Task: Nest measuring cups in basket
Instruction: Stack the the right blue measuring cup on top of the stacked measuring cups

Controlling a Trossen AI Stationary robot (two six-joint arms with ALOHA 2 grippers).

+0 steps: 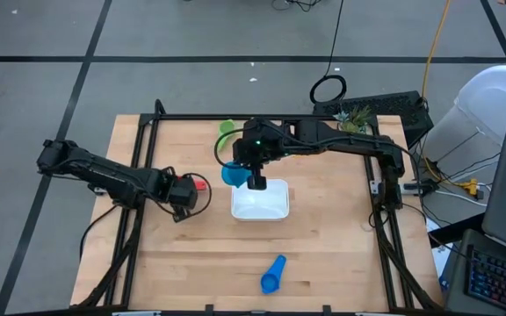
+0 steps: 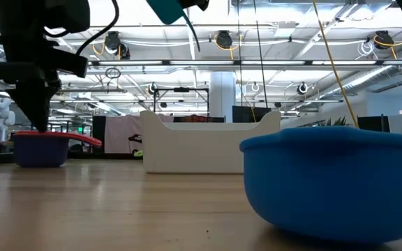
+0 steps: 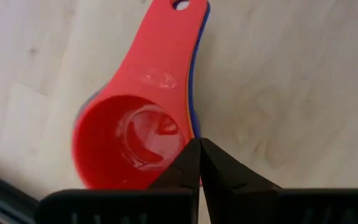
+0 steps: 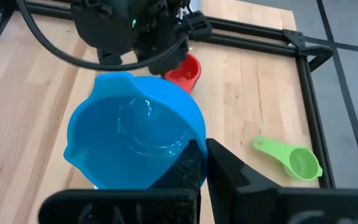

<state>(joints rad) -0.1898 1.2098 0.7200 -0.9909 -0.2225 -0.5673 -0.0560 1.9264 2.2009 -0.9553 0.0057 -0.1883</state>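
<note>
Light blue cup (image 4: 132, 140), translucent, round-bowled

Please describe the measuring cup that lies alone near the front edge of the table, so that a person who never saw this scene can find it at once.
Start from the white basket in the middle of the wooden table in the high view. Go from it toward the table's near edge: the dark blue cup lies there alone on bare wood. No gripper touches it, unlike the light blue cup held in the right gripper.

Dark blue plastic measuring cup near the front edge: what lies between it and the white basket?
Nothing. In the high view, only bare wooden table separates the dark blue plastic measuring cup from the white rectangular plastic basket.
</note>
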